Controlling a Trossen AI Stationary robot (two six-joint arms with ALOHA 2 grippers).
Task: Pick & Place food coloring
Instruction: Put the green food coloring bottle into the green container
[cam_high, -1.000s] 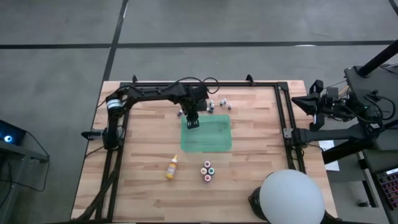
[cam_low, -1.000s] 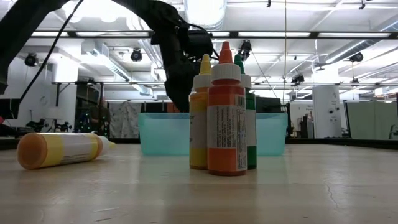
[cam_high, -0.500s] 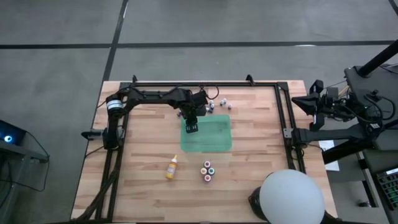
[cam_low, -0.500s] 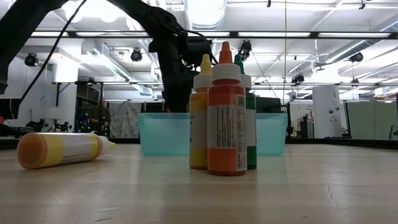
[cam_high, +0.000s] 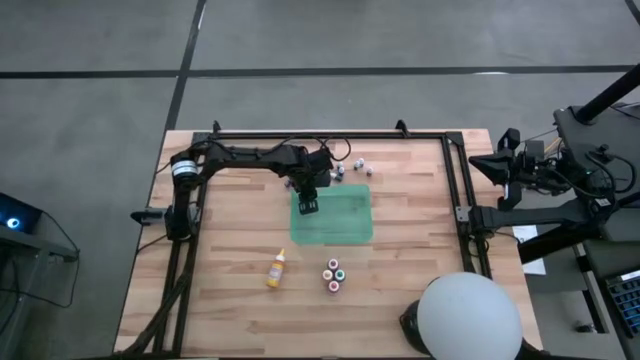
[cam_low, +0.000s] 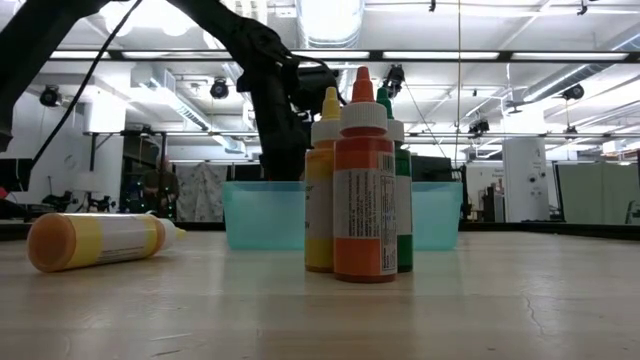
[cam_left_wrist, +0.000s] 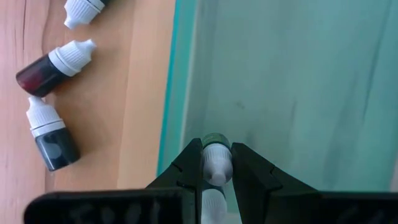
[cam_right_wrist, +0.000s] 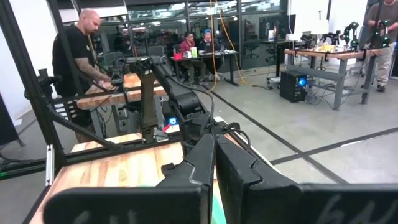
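- The left tool (cam_left_wrist: 217, 167) is clamped on a tiny bottle with a white cap (cam_left_wrist: 216, 163). It hangs over the see-through green plastic tray (cam_high: 345, 222), close to the tray's 10 o'clock corner.
- The tiny bottle is held by its slim cap end. It could slip or tip if the tool moves fast.
- If the tool lets go from too high, I think the bottle could bounce or roll on the smooth tray floor.
- The tool is close to the tray's wall. A bump there could push the tray across the wooden tabletop (cam_high: 220, 260).
- More small dropper bottles (cam_left_wrist: 51, 134) lie on the wood just outside the tray, toward 12 o'clock. They look round and could roll away if the arm brushes them.
- The yellow-orange dropper bottle (cam_high: 276, 269) lies flat at about 7 o'clock from the tray. It could roll when grabbed.
- A tight bunch of standing colour-topped bottles (cam_high: 334, 274) sits at 6 o'clock from the tray. Picking one could knock the others over.
- The right tool (cam_right_wrist: 214, 163) waits off the tabletop at 3 o'clock, fingers pressed together, holding nothing.
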